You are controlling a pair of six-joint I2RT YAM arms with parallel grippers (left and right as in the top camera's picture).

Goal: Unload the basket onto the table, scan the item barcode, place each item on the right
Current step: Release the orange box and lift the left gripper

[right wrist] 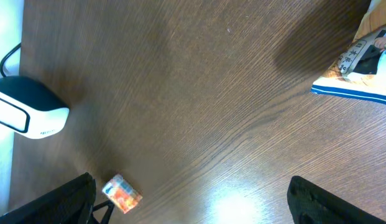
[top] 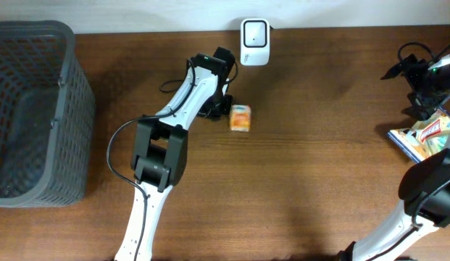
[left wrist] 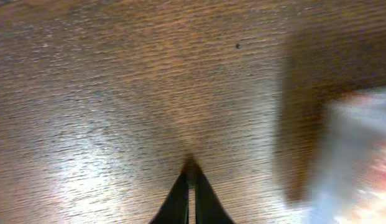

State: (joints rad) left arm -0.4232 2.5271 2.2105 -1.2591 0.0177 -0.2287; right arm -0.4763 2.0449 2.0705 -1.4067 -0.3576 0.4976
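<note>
A small orange-and-white carton (top: 240,117) sits on the wooden table (top: 319,167).

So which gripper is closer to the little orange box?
Left. The left gripper sits right beside the orange box; the right gripper is far off on the other side, by a colorful packet.

On the table (top: 319,181) there is one grey mesh basket (top: 65,32), one white scanner (top: 254,42), one small orange box (top: 240,117) and one colourful flat packet (top: 420,138). There are two robot arms, a left one (top: 163,152) and a right one (top: 427,188).
</note>
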